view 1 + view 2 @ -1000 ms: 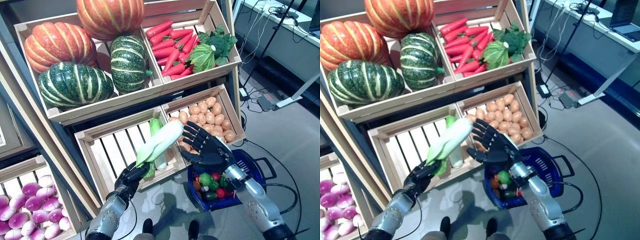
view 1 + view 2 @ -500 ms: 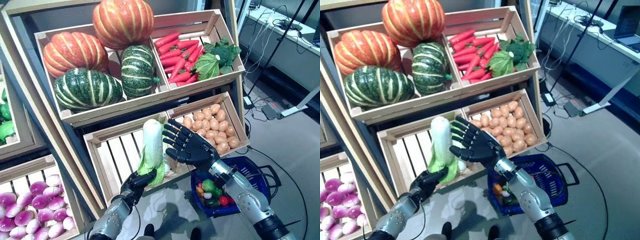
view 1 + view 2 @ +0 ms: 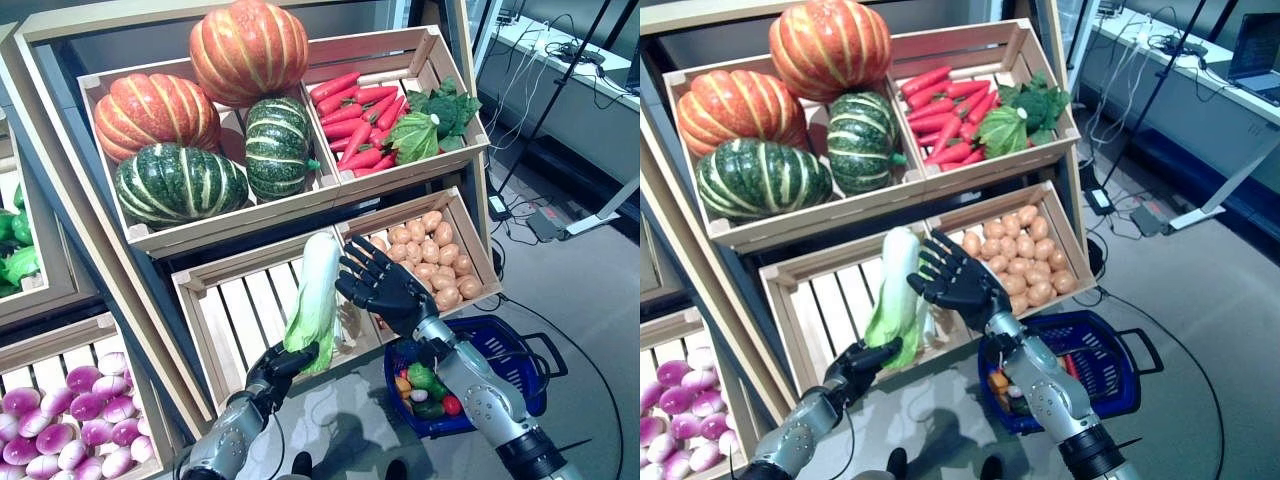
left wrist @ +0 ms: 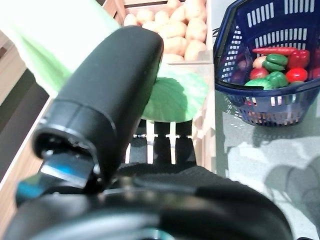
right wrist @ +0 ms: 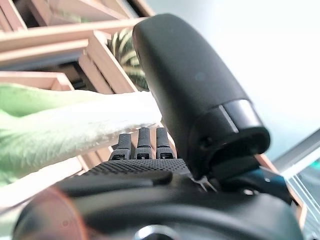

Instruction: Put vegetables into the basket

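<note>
- Napa cabbage [image 3: 312, 300], left eye view: held upright before the slatted crate [image 3: 225, 315], leafy end pinched in the left hand [image 3: 280, 365]; right hand [image 3: 380, 290] at its 3 o'clock, fingers spread and straight.
- Left wrist view: thumb over the green leaf; blue basket [image 4: 272, 107] of vegetables at 2 o'clock, on the floor.
- Right wrist view: fingers extended beside the pale stalk.
</note>
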Motion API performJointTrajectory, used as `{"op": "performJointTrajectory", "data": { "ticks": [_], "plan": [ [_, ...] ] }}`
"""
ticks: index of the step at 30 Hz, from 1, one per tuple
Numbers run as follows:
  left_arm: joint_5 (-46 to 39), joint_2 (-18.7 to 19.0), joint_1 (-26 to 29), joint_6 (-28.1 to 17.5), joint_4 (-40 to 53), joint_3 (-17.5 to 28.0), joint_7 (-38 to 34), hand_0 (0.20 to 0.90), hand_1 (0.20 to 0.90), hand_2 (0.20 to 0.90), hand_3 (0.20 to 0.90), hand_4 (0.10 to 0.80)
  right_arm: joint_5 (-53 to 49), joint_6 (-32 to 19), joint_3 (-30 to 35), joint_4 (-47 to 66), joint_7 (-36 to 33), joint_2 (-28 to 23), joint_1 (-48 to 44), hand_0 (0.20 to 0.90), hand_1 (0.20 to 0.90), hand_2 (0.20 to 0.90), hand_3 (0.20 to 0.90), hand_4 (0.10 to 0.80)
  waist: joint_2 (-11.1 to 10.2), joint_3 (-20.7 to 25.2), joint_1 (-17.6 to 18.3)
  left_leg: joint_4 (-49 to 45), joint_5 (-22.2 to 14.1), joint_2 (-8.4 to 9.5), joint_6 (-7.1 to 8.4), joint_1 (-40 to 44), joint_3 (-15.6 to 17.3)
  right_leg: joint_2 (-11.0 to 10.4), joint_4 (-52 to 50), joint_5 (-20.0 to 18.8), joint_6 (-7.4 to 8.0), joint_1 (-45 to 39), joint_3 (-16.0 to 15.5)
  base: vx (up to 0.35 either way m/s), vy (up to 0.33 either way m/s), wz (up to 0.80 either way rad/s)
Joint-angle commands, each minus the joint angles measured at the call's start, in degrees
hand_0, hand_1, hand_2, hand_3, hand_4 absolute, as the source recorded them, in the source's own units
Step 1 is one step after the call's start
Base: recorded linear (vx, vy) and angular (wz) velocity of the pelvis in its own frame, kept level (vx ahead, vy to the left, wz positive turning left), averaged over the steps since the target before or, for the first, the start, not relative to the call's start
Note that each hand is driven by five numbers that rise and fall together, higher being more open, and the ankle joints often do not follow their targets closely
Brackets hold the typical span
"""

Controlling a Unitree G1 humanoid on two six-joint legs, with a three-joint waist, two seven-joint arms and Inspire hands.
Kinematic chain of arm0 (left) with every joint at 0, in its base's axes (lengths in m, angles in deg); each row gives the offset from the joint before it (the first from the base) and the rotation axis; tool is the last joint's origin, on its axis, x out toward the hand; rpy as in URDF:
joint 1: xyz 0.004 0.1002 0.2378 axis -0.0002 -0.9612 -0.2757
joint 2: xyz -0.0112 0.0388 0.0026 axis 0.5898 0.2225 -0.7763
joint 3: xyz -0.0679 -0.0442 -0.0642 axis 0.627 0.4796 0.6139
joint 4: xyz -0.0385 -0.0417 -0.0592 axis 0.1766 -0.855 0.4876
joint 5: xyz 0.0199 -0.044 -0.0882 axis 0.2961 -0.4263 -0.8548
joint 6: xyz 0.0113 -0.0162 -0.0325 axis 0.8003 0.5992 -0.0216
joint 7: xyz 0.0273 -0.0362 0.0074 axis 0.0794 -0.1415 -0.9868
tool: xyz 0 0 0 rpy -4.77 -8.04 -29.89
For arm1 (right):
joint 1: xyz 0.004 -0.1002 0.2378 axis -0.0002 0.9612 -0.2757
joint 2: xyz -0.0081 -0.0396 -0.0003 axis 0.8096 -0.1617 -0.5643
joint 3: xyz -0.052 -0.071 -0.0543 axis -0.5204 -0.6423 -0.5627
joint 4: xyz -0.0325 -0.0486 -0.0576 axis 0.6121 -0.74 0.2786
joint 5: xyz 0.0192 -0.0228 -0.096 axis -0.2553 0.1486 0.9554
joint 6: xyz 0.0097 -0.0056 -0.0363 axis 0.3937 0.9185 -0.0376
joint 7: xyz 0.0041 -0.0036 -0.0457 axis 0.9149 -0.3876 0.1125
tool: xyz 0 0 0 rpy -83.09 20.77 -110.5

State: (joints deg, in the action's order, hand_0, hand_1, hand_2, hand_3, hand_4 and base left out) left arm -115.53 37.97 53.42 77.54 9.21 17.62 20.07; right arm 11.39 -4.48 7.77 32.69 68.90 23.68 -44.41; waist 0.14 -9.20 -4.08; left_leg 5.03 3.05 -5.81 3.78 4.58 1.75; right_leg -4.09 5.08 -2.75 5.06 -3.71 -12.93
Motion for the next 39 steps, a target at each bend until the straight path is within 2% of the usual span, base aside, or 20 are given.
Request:
{"op": "performJointTrajectory", "data": {
  "ticks": [1, 6, 13, 20, 27, 33, 39],
  "plan": [
    [0.08, 1.42, 7.28, -3.77, 2.41, -1.82, 0.99, 0.300, 0.300, 0.300, 0.300, 0.400, 2.43, -7.57, 2.14, 5.46, -4.34, 2.13, -3.32, 0.900, 0.900, 0.900, 0.900, 0.800, -1.78, 2.92, 0.92, -0.03, -1.88, 0.85, 0.75, -0.18, 0.63, -3.69, -0.08, 0.17, 2.26, -2.60, -1.08, 0.000, 0.000, 0.00],
    [0.56, 1.50, 7.27, -3.92, 2.58, -1.85, -0.09, 0.300, 0.300, 0.300, 0.300, 0.400, 4.61, -6.75, 2.37, 5.46, -7.76, 1.54, -3.33, 0.900, 0.900, 0.900, 0.900, 0.800, -1.71, 2.80, 1.13, -0.03, -1.95, 0.78, 0.65, 0.01, 0.57, -3.61, -0.08, 0.13, 2.18, -2.62, -0.60, 0.000, 0.000, 0.00],
    [1.72, 1.91, 7.20, -3.63, 2.63, -1.52, 0.11, 0.300, 0.300, 0.300, 0.300, 0.400, 5.04, -4.11, 2.12, 5.94, -6.33, 0.69, -3.23, 0.900, 0.900, 0.900, 0.900, 0.800, -1.85, 2.79, 1.04, -0.03, -1.98, 0.66, 0.64, 0.14, 0.37, -3.50, -0.08, 0.16, 2.15, -2.73, -0.34, 0.000, 0.000, 0.00],
    [3.12, 2.65, 6.96, -2.61, 2.64, -1.45, 1.75, 0.300, 0.300, 0.300, 0.300, 0.400, -3.34, 2.91, -0.02, 5.60, 6.96, 0.05, -3.58, 0.900, 0.900, 0.900, 0.900, 0.800, -2.24, 2.94, 0.37, -0.03, -1.95, 0.48, 0.84, 0.12, -0.02, -3.50, -0.08, 0.22, 2.13, -2.87, -0.68, 0.000, 0.000, 0.00],
    [4.34, 3.03, 6.64, -2.25, 1.76, -1.69, 4.60, 0.300, 0.300, 0.300, 0.300, 0.400, -8.87, 7.43, -1.86, 4.63, 15.67, -0.30, -4.02, 0.900, 0.900, 0.900, 0.900, 0.800, -2.59, 3.28, -0.42, -0.03, -1.99, 0.56, 1.12, 0.09, -0.41, -3.64, -0.08, 0.14, 2.28, -3.05, -1.47, 0.000, 0.000, 0.00],
    [4.99, 3.50, 6.38, -1.79, 2.02, -2.45, 6.59, 0.300, 0.300, 0.300, 0.300, 0.400, -9.67, 8.92, -2.61, 3.45, 18.68, 0.04, -4.23, 0.900, 0.900, 0.900, 0.900, 0.800, -2.61, 3.52, -0.74, -0.03, -2.07, 0.60, 1.26, 0.04, -0.47, -3.76, -0.08, 0.11, 2.44, -3.02, -1.78, 0.000, 0.000, 0.00],
    [6.41, 3.94, 6.39, -1.89, 2.03, -3.19, 7.81, 0.300, 0.300, 0.300, 0.300, 0.400, -8.21, 8.71, -2.88, 2.78, 17.08, -0.01, -4.54, 0.900, 0.900, 0.900, 0.900, 0.800, -2.44, 3.47, -0.73, -0.03, -2.06, 0.56, 1.29, 0.07, -0.53, -3.83, -0.08, 0.07, 2.47, -2.97, -1.72, 0.000, 0.000, 0.00]
  ]
}}
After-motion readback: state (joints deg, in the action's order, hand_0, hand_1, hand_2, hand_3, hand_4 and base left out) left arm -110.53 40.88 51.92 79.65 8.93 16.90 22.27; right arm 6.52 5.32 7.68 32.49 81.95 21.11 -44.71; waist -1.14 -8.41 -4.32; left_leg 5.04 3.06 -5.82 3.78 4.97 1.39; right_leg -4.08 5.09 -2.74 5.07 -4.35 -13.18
